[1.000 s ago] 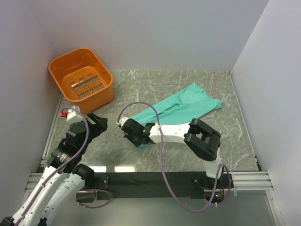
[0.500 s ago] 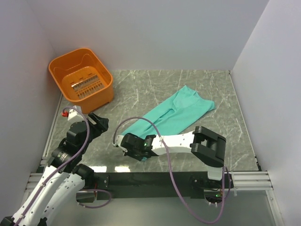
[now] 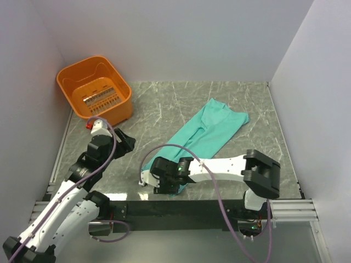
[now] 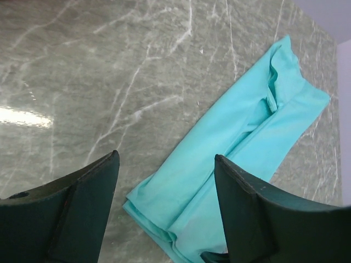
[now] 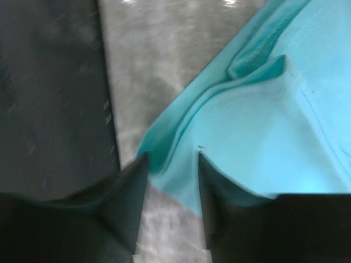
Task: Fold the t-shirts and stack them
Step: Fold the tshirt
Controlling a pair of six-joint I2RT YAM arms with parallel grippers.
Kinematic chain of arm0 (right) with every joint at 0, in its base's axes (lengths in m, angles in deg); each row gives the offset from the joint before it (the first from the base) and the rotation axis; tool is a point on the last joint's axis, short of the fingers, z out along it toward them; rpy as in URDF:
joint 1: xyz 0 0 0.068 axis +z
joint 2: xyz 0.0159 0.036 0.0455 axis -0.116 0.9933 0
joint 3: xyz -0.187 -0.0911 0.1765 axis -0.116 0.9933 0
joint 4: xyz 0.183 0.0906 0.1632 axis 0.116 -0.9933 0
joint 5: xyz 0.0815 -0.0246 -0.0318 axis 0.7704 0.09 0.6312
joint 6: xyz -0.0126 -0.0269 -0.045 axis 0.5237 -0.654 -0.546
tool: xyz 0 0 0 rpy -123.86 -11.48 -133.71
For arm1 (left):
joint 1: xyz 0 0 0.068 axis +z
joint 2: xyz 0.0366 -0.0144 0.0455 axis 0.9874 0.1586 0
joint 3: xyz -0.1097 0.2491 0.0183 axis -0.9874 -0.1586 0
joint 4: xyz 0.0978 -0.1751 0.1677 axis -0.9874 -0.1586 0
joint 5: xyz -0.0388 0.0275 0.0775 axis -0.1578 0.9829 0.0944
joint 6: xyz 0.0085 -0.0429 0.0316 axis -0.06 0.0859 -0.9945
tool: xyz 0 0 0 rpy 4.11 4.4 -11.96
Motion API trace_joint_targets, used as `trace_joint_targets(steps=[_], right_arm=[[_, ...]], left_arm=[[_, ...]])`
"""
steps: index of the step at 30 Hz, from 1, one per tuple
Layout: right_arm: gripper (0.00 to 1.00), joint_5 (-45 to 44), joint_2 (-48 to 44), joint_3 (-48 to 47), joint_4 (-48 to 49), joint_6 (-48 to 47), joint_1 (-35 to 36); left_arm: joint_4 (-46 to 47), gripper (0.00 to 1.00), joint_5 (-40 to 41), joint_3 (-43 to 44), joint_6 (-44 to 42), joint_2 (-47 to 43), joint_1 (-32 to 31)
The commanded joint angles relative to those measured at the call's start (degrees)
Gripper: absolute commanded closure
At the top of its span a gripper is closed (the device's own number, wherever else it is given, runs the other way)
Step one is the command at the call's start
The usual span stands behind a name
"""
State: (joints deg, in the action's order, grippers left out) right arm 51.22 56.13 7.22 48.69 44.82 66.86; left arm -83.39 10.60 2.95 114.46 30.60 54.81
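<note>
One teal-green t-shirt (image 3: 214, 129) lies bunched lengthwise in a long diagonal strip, from the back right toward the front middle of the table. My right gripper (image 3: 164, 185) is at its near end, close to the table's front edge, opening around a fold of the cloth. In the right wrist view (image 5: 173, 159) teal cloth (image 5: 263, 126) runs between and over the fingers. My left gripper (image 3: 127, 143) is open and empty, hovering left of the shirt. Its wrist view looks down between the fingers (image 4: 165, 159) at the shirt's near end (image 4: 241, 137). The neck and label are hidden.
An orange plastic basket (image 3: 108, 114) stands at the back left corner. Grey walls close in the left, back and right sides. The black front rail (image 3: 164, 207) runs just below the right gripper.
My right gripper has pulled the shirt's near end toward the front edge, and the shirt has stretched out. My left gripper has moved a little right and further in.
</note>
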Motion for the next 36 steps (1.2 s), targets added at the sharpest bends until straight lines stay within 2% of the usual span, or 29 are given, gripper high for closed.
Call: trace_joint_targets(steps=[1,4,8,9,11,12,14,16,19,22,26,30,36], right_arm=[[0.49,5.1,-6.8,-2.2,-5.9,-9.7,-0.6],[0.43,11.9,-11.4,-4.3,-11.9,-16.6,-6.0],[0.40,19.0,-19.7,-3.7,-15.5,-20.5,-18.7],[0.40,20.7,-21.3,-2.5,-14.8,-19.9,-24.9],[0.40,20.9,-25.6,-1.1,-10.6,-17.5,-32.1],[0.40,21.4,-27.0,-0.2,-8.7,-14.2,-39.3],[0.40,22.0,-30.4,2.6,-2.4,-10.3,-46.2],[0.37,21.6,-31.5,5.1,3.8,-2.3,-56.8],[0.37,20.9,-30.0,5.8,7.5,7.0,-67.7],[0.37,20.6,-26.8,5.8,10.4,13.9,-75.0],[0.38,24.5,-22.9,4.7,9.3,15.7,-79.2],[0.38,25.1,-23.3,5.4,9.9,16.4,-80.9],[0.38,26.9,-22.9,5.7,9.4,16.8,-83.4]], left_arm=[[6.1,0.25,-4.2,0.6,-1.7,3.4,0.1],[10.4,0.25,-7.1,1.9,-3.5,8.8,0.1],[16.3,0.27,-10.9,5.1,-6.4,20.1,0.0],[18.4,0.27,-12.0,6.9,-7.1,22.4,-0.1],[20.6,0.28,-12.8,9.0,-9.3,29.4,-0.8],[21.3,0.28,-12.8,11.6,-10.1,31.9,-1.1],[22.8,0.30,-14.9,15.2,-12.9,39.8,-1.9],[23.7,0.30,-16.3,21.1,-15.7,45.1,-2.9],[23.3,0.31,-18.9,31.2,-19.4,55.9,-3.6],[21.6,0.32,-21.9,42.0,-21.7,66.0,-4.6],[20.0,0.34,-28.9,55.6,-22.0,81.0,-5.0],[17.0,0.36,-31.6,70.7,-21.2,92.2,-5.8],[16.5,0.38,-33.9,82.7,-17.5,103.4,-7.0]])
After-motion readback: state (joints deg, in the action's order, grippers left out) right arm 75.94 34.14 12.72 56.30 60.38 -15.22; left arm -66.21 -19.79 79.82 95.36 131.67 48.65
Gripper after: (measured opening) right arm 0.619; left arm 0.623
